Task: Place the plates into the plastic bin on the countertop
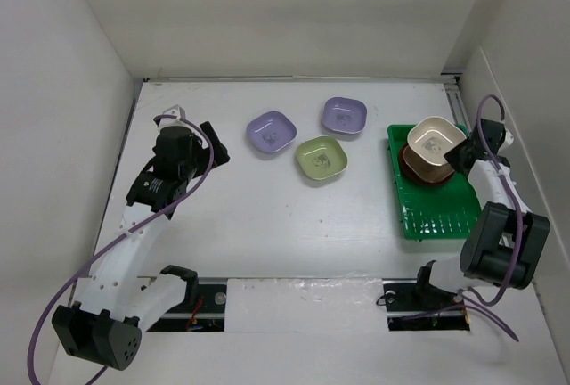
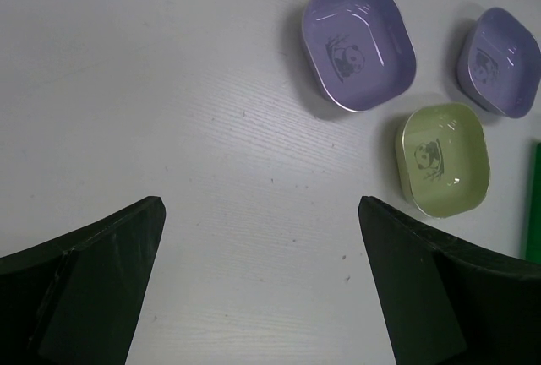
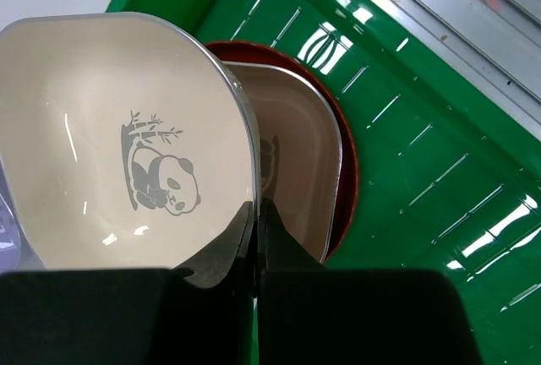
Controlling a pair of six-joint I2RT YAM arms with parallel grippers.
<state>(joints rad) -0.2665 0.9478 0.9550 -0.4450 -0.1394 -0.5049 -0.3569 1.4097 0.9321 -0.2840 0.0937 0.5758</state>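
top view
left claw (image 1: 212, 140): released, jaws wide, holding nothing, over bare countertop (image 1: 267, 216).
right claw (image 1: 463, 155): clenched on the rim of the cream dish (image 1: 434, 143), over the bin (image 1: 436, 211).
on countertop: three dishes, none in the bin: left lavender dish (image 1: 271, 132), right lavender dish (image 1: 345, 115), green dish (image 1: 321, 158).

left wrist view
count: two lavender, one green, all ahead of the open jaws.
risk: the three sit near one another, so wide jaws coming down on one could nudge its neighbour. rounded rims may also slide away rather than seat in the jaws.

right wrist view
cream dish: pinched at its rim, overlapping the tan dish (image 3: 292, 162) but not squarely over it.
stack: tan dish on a red plate (image 3: 345, 204), inside the bin.
count: one cream, one tan, one red rim showing. cannot tell if a second red plate lies beneath.
risk: a thin rim pinch could let the dish swing or slip. let go off-centre, it would likely land skew and slide off the tan dish.
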